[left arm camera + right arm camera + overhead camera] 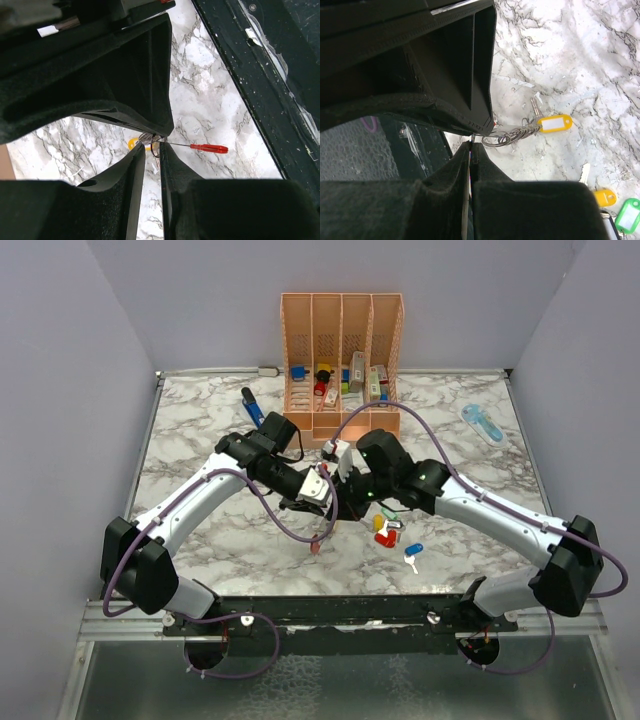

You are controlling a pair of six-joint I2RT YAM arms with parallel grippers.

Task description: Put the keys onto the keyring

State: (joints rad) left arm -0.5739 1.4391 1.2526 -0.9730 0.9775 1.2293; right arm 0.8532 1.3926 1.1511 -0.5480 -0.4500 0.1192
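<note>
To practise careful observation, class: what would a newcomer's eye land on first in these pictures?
At the centre, the left gripper and right gripper meet tip to tip at the thin keyring, a yellow-tagged key on it. Just right of them lie loose coloured keys, and a tall orange rack stands at the back of the table.

A table with a white marble-patterned top veined in grey fills the middle. Plain pale grey-lilac walls close it in: the left wall, the far wall and the right wall. An orange slotted rack stands against the far wall. A black rail runs along the near edge, with a textured grey sheet just nearer. Light is even, shadows soft.
</note>
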